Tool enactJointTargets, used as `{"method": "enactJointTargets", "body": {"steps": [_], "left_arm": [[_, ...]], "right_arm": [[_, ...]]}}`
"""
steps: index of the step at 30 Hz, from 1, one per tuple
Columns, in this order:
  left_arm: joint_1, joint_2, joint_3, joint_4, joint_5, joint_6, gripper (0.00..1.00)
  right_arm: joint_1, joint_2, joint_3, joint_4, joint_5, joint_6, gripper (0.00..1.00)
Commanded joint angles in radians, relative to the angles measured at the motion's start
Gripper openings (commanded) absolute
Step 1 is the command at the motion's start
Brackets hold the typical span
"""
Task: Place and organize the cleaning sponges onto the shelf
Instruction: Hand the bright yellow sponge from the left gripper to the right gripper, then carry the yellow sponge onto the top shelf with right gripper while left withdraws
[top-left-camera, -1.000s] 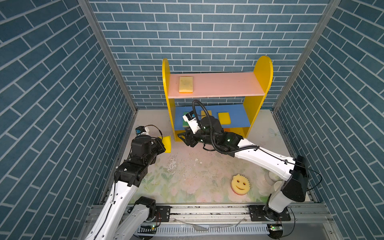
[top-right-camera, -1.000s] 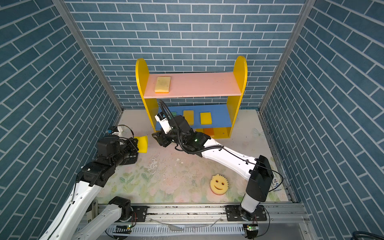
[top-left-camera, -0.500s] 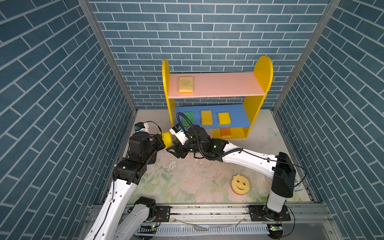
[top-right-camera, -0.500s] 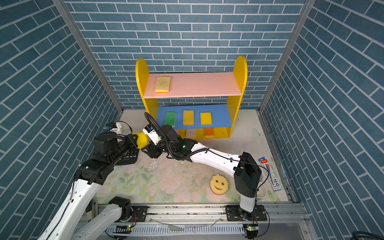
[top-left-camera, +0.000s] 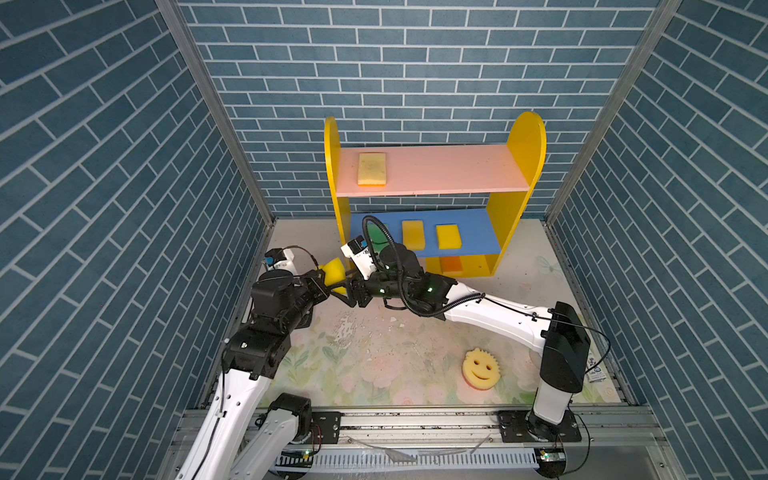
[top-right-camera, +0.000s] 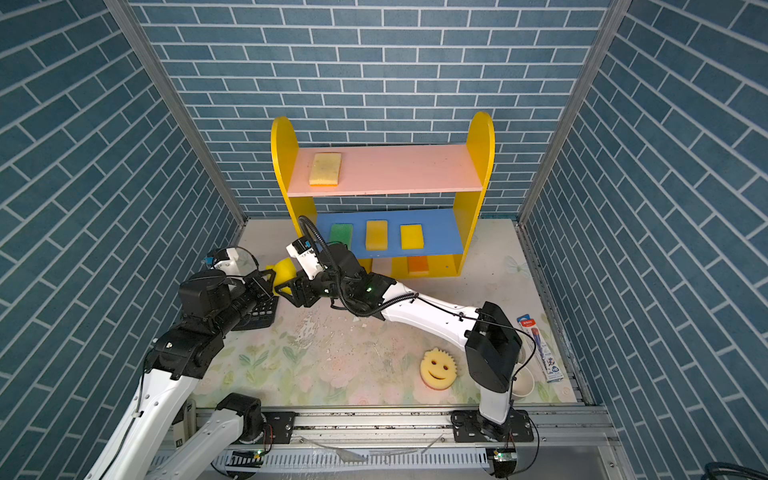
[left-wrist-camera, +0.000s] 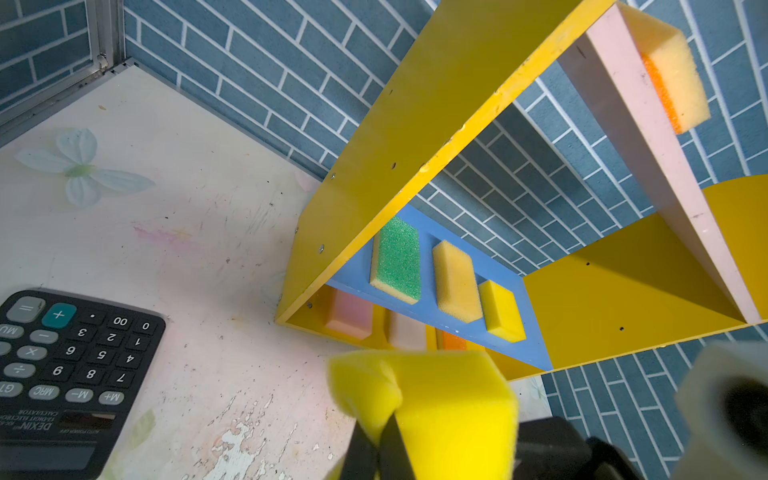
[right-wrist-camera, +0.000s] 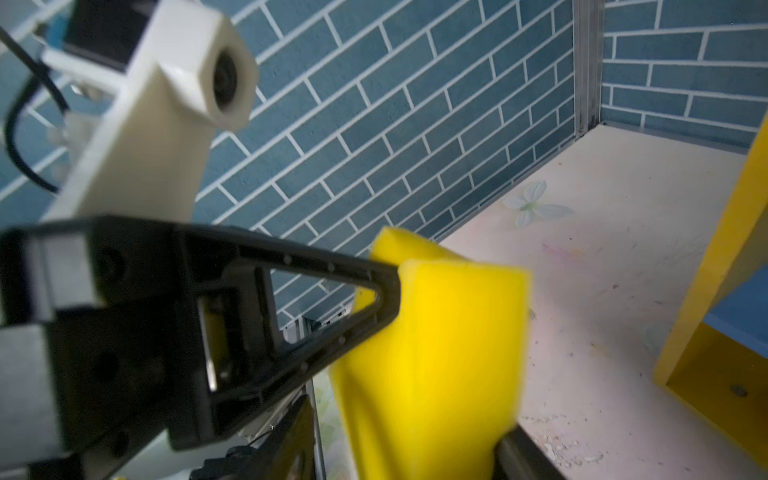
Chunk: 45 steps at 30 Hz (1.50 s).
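My left gripper (top-left-camera: 322, 286) (left-wrist-camera: 380, 436) is shut on one edge of a bright yellow sponge (top-left-camera: 333, 272) (top-right-camera: 284, 268) and holds it above the floor, left of the shelf (top-left-camera: 436, 174). My right gripper (top-left-camera: 343, 293) (right-wrist-camera: 399, 440) reaches across; its jaws stand open around the same sponge (right-wrist-camera: 432, 353), one finger touching it. A tan sponge (top-left-camera: 372, 168) lies on the pink top board. Green (top-right-camera: 341, 236), tan (top-right-camera: 376, 235) and yellow (top-right-camera: 411, 237) sponges lie on the blue board. Pink (left-wrist-camera: 351, 313), whitish (left-wrist-camera: 405, 330) and orange (top-right-camera: 417, 264) ones lie on the base. The smiley sponge (top-left-camera: 481, 368) lies at the front right.
A black calculator (top-right-camera: 259, 311) (left-wrist-camera: 62, 365) lies on the floor under my left arm. A pen packet (top-right-camera: 540, 349) and a white cup (top-right-camera: 521, 382) sit by the right wall behind my right arm's base. Brick walls close in on three sides.
My right gripper has swung left from the shelf's front to the yellow sponge. My left gripper has held that sponge nearly still.
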Motion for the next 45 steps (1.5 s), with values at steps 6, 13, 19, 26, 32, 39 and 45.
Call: {"method": "enactJointTargets", "body": {"steps": [6,13,19,26,32,39,45], "left_arm": [[0.007,-0.027,-0.018,0.012,0.034,0.002,0.03],[0.011,-0.077,-0.025,0.009,-0.009,0.025,0.67],[0.012,-0.146,-0.004,-0.083,-0.109,0.088,0.92],[0.012,-0.197,0.0,-0.163,-0.201,0.138,0.95],[0.012,-0.207,-0.002,-0.172,-0.215,0.16,0.96],[0.012,-0.212,-0.015,-0.182,-0.214,0.157,0.96],[0.012,-0.214,-0.018,-0.194,-0.214,0.16,0.97]], "right_arm": [[-0.033,0.034,-0.002,0.134,-0.052,0.163,0.03],[-0.039,0.015,0.006,0.072,-0.029,0.11,0.0],[-0.106,-0.076,0.037,-0.088,0.019,0.01,0.0],[-0.15,-0.203,0.107,-0.317,0.221,-0.23,0.0],[-0.184,-0.227,0.239,-0.449,0.413,-0.31,0.0],[-0.238,-0.163,0.423,-0.51,0.444,-0.321,0.0],[-0.293,-0.041,0.665,-0.621,0.431,-0.274,0.0]]}}
